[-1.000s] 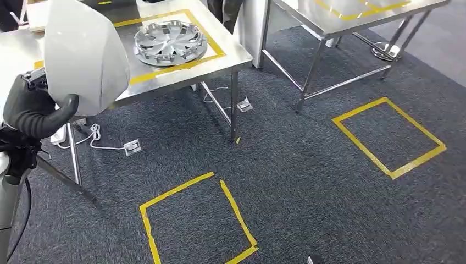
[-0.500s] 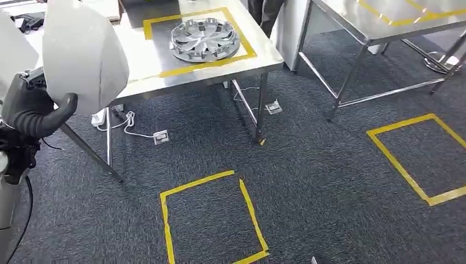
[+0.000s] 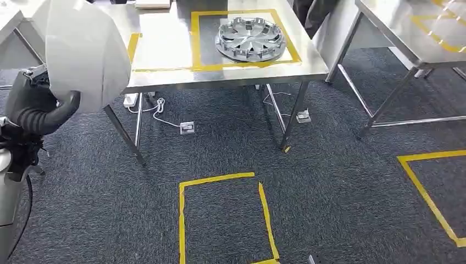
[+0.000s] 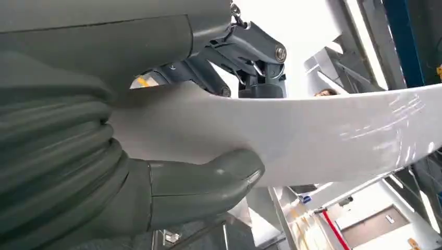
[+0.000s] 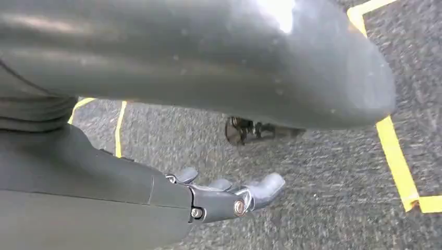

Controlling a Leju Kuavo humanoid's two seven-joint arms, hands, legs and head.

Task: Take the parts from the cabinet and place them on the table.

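Observation:
My left hand (image 3: 41, 110) grips a large white curved panel (image 3: 82, 52), raised at the left of the head view. In the left wrist view the thumb (image 4: 208, 182) presses under the white panel (image 4: 323, 140) and the fingers lie on its other side. A silver hubcap (image 3: 251, 38) lies inside a yellow tape square on the steel table (image 3: 165, 77) ahead. My right hand (image 5: 229, 195) hangs over the carpet with its fingers apart and nothing in it.
A second steel table (image 3: 406, 38) stands at the right, with a person's dark legs (image 3: 313, 11) between the two. Cables and floor sockets (image 3: 187, 127) lie under the near table. Yellow tape squares (image 3: 222, 220) mark the grey carpet, another at the right (image 3: 434, 192).
The camera has turned left: the table with the hubcap and the floor squares have slid rightward in the picture. My left hand still holds the white panel the same way.

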